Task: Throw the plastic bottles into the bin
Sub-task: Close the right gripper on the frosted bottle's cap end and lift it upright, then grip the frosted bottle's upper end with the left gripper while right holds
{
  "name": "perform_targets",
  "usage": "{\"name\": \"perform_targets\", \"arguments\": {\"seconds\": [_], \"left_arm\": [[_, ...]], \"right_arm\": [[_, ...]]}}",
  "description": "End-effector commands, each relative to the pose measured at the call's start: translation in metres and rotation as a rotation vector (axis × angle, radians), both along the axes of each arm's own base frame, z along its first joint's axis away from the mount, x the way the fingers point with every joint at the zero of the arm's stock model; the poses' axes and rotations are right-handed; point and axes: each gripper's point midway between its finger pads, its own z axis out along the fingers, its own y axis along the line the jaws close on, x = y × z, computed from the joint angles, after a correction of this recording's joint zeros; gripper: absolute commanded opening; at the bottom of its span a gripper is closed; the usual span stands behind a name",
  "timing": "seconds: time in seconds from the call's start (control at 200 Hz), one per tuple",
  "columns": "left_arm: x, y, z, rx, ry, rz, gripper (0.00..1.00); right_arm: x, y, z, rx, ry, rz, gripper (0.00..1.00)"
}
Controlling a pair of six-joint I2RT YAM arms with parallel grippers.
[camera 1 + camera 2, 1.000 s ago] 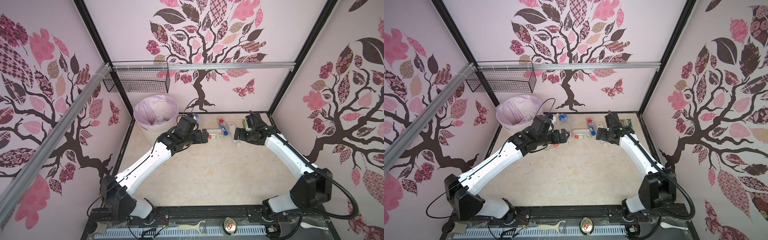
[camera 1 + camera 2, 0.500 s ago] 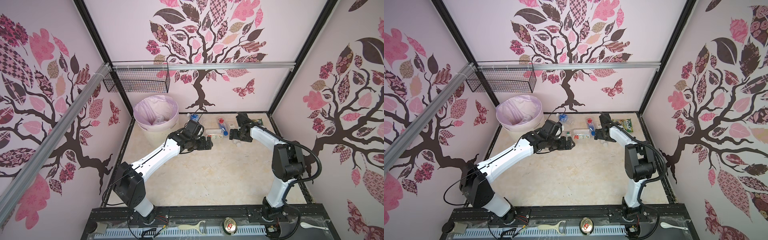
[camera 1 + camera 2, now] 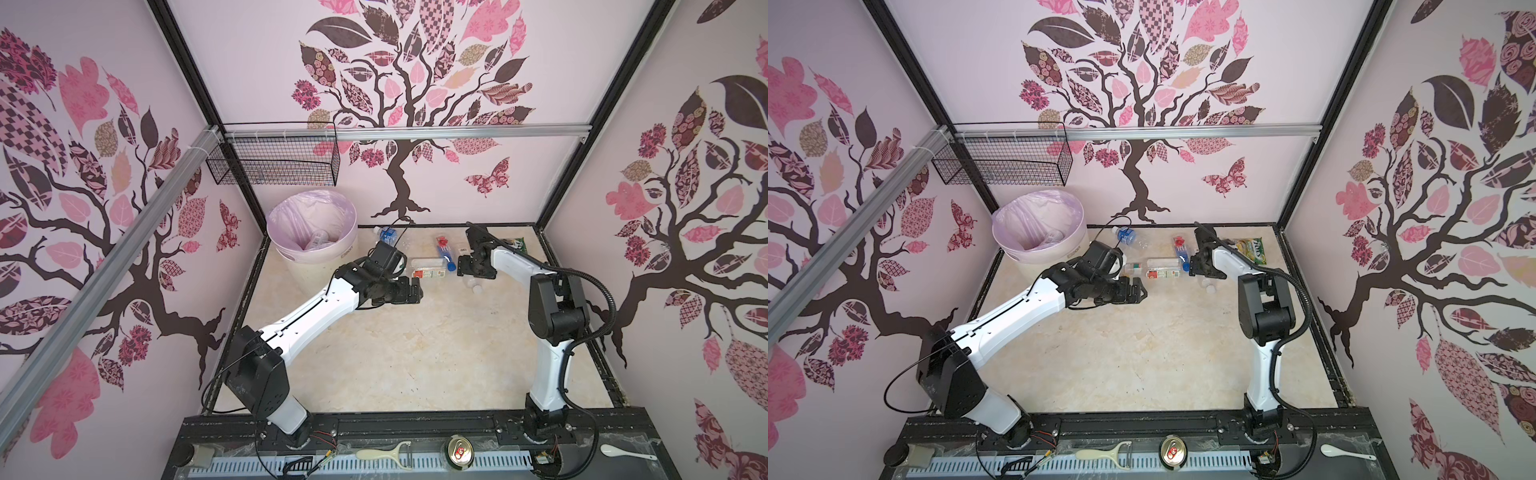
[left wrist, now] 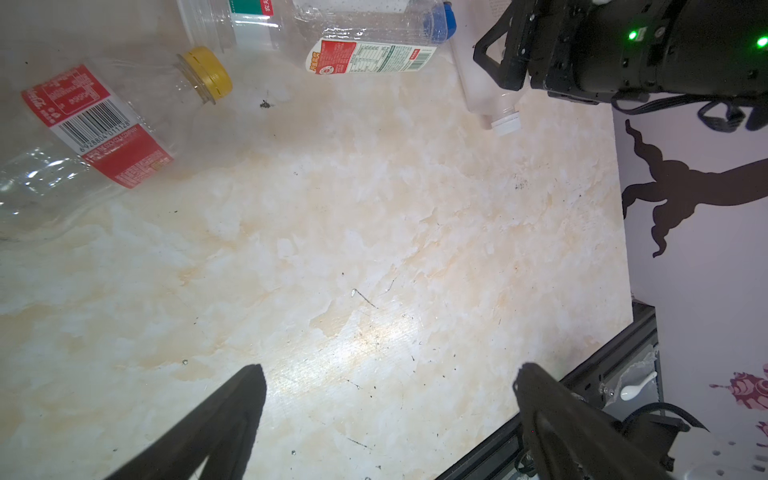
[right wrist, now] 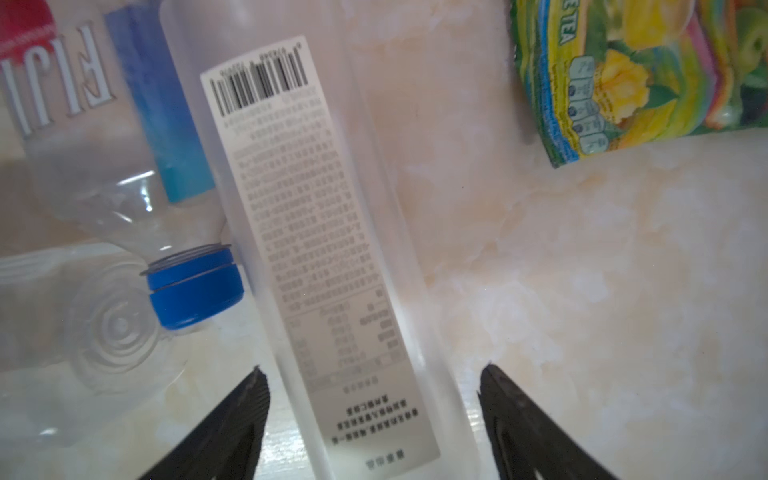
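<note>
At the back of the table (image 3: pixel 415 353), the right gripper (image 5: pixel 372 374) straddles a frosted bottle (image 5: pixel 332 249) that lies flat, its white cap (image 4: pixel 505 122) toward the table's front. The jaws stand partly open: one finger sits just beside the bottle's side, the other is just beside the opposite side, and neither presses on it. A Fiji bottle (image 5: pixel 83 124) with a blue cap lies just beside the frosted one, and a green snack packet (image 5: pixel 644 83) lies apart on its other side. The left gripper (image 4: pixel 390 374) hangs wide open over bare table, holding nothing; a cola bottle (image 4: pixel 83 137) and a red-labelled bottle (image 4: pixel 370 54) lie well ahead of its fingertips. The bin (image 3: pixel 347 249) stands in the back left corner, well apart from the frosted bottle, with one clear bottle (image 3: pixel 318 239) inside.
</note>
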Motion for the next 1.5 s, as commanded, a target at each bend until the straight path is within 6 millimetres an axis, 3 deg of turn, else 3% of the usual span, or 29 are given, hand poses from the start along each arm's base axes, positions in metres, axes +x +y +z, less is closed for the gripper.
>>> {"name": "perform_targets", "arguments": {"seconds": [0.0, 0.21, 0.395, 0.545, 0.675, 0.865, 1.03, 1.205, 1.335, 1.495], "left_arm": [[-0.005, 0.003, 0.0, 0.011, -0.004, -0.01, 0.98], [-0.004, 0.002, 0.001, 0.01, 0.005, -0.003, 0.98], [-0.003, 0.002, 0.005, 0.011, -0.004, 0.008, 0.98], [0.005, 0.001, 0.009, 0.031, -0.015, 0.032, 0.98], [0.017, -0.004, 0.02, 0.021, -0.025, 0.067, 0.98], [0.047, -0.016, 0.056, -0.064, -0.075, 0.128, 0.98], [0.081, -0.029, 0.086, -0.2, -0.071, 0.17, 0.98], [0.102, -0.048, 0.102, -0.31, -0.066, 0.166, 0.98], [0.108, -0.058, 0.097, -0.347, -0.044, 0.153, 0.98], [0.12, -0.047, 0.092, -0.369, -0.039, 0.196, 0.98]], "right_arm": [[-0.003, -0.002, -0.015, -0.001, 0.03, -0.001, 0.77], [-0.012, -0.001, -0.022, 0.009, 0.045, 0.002, 0.63], [-0.023, 0.0, -0.008, 0.039, 0.031, -0.015, 0.55], [-0.044, 0.007, 0.002, 0.115, 0.052, -0.043, 0.49], [-0.063, 0.015, 0.024, 0.184, 0.037, -0.033, 0.49], [-0.092, 0.026, 0.069, 0.276, -0.011, -0.01, 0.49], [-0.115, 0.051, 0.108, 0.343, -0.046, 0.041, 0.49], [-0.122, 0.081, 0.139, 0.446, -0.07, 0.1, 0.49], [-0.121, 0.109, 0.159, 0.48, -0.088, 0.189, 0.48], [-0.126, 0.14, 0.172, 0.505, -0.086, 0.283, 0.48]]}}
